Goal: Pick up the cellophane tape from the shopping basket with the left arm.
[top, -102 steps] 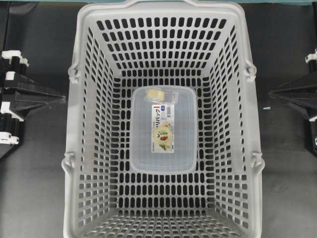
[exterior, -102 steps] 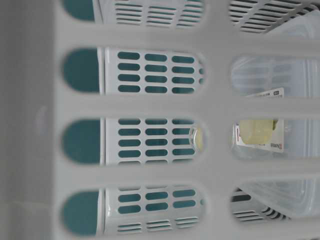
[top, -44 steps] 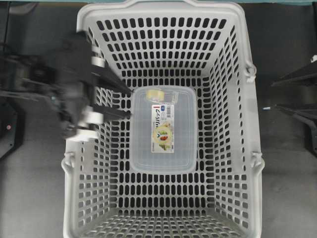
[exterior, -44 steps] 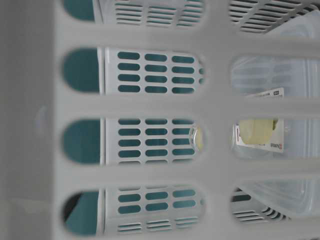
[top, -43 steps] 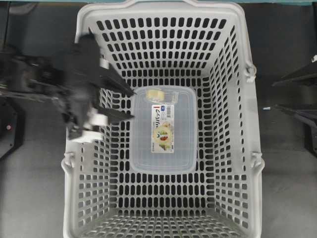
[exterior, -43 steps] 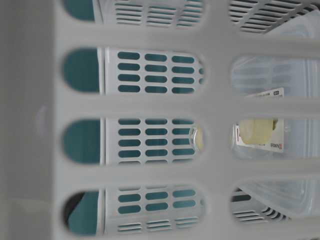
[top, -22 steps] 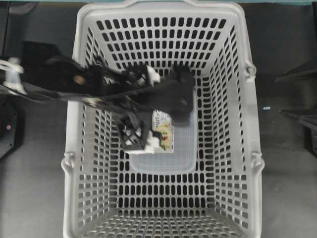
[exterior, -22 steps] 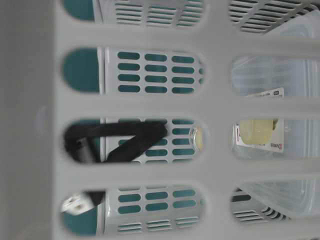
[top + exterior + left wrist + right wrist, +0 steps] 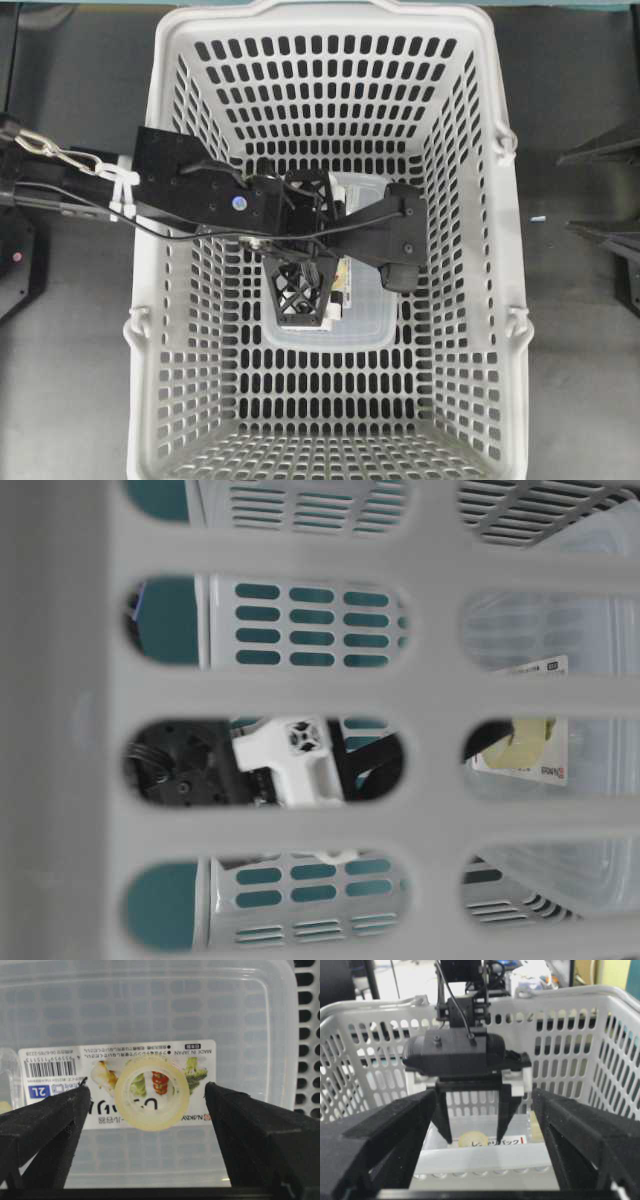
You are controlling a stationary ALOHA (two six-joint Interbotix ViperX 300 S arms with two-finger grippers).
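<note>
Left arm (image 9: 200,195) across the shopping basket (image 9: 165,330) rim, over a clear container (image 9: 365,322).

You see: cellophane tape (image 9: 152,1093) pale yellow, translucent | shopping basket (image 9: 500,300) light grey, slotted | clear container (image 9: 240,1020) with white label (image 9: 125,1067), black barcode, printed vegetables | left pincer (image 9: 145,1110) black, lattice finger (image 9: 300,290) | tabletop (image 9: 70,380) dark grey

Between the spread jaws we read, upside down on the clear container's label (image 9: 117,1087), "MADE IN JAPAN", "2L" and a barcode numbered 4955959115113.
</note>
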